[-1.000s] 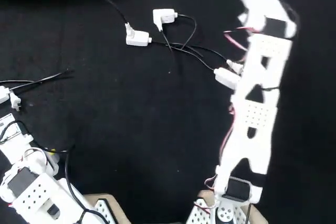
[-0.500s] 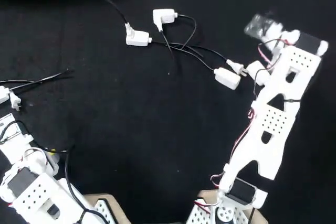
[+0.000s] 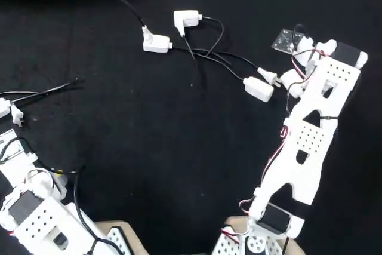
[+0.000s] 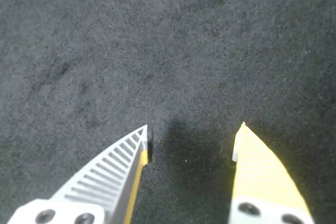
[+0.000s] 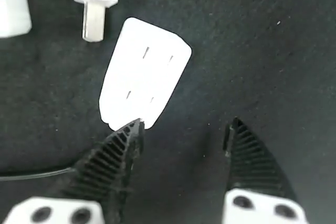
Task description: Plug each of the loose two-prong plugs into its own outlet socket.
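Observation:
My right gripper is open just over a white outlet socket whose slots face up; one black finger touches the socket's edge. A loose two-prong plug lies beside that socket, apart from it. In the high view this socket and plug lie at the right, next to the right arm. A second socket with a cable in it and a white adapter sit at the back. My left gripper is open over bare black cloth.
Black cables run across the cloth between the sockets. Two small white plugs with cables lie at the left edge. The left arm is folded at the front left corner. The table's middle is bare cloth.
The right arm has swung from stretched toward the back over to the right and bent down beside the right-hand socket. The left arm and the plugs have not moved.

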Robot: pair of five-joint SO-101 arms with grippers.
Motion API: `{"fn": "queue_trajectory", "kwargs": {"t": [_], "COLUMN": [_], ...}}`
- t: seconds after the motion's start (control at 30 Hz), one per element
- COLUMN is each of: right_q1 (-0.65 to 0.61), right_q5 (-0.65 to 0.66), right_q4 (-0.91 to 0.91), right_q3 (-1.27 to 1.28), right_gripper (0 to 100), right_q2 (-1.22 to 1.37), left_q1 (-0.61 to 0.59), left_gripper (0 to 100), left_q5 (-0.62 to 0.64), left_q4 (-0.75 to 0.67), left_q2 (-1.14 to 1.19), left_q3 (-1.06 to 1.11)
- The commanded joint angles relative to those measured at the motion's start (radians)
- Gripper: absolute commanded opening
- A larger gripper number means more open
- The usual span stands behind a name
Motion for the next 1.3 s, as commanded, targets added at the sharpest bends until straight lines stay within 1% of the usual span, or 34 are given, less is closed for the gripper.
{"fn": "queue_trajectory", "kwargs": {"t": [0.0,0.1,0.23,0.33,0.4,0.57,0.73,0.87,0.97,1.0,1.1,1.27], "right_q1": [-0.026,-0.018,0.015,0.031,0.034,0.015,-0.029,-0.075,-0.110,-0.123,-0.130,-0.103], "right_q5": [-0.028,-0.100,-0.239,-0.276,-0.270,-0.181,-0.157,-0.143,-0.064,-0.046,-0.072,-0.097], "right_q4": [0.026,0.028,0.028,0.029,0.029,0.029,0.029,0.025,0.018,0.003,-0.080,-0.181], "right_q3": [-0.004,0.005,0.005,0.008,0.044,0.206,0.423,0.642,0.779,0.799,0.814,0.809], "right_gripper": [24.7,24.7,24.9,25.0,25.0,24.9,24.8,24.8,24.7,24.7,24.7,24.7], "right_q2": [0.001,-0.021,-0.053,-0.054,-0.061,-0.140,-0.360,-0.547,-0.631,-0.642,-0.638,-0.599], "left_q1": [-0.005,-0.004,0.001,-0.002,0.001,0.002,0.004,0.004,0.001,-0.001,-0.004,-0.004], "left_gripper": [26,26,26,26,26,26,26,26,26,26,26,26], "left_q5": [-0.008,-0.008,-0.006,-0.006,-0.005,-0.003,-0.002,-0.002,-0.002,-0.002,-0.002,-0.003], "left_q4": [0.000,0.000,0.000,0.000,0.000,0.000,0.000,0.000,0.000,0.000,0.000,0.000], "left_q2": [-0.008,-0.008,-0.008,-0.008,-0.008,-0.008,-0.008,-0.008,-0.008,-0.008,-0.008,-0.008], "left_q3": [-0.019,-0.019,-0.019,-0.019,-0.019,-0.019,-0.021,-0.021,-0.021,-0.021,-0.021,-0.021]}}
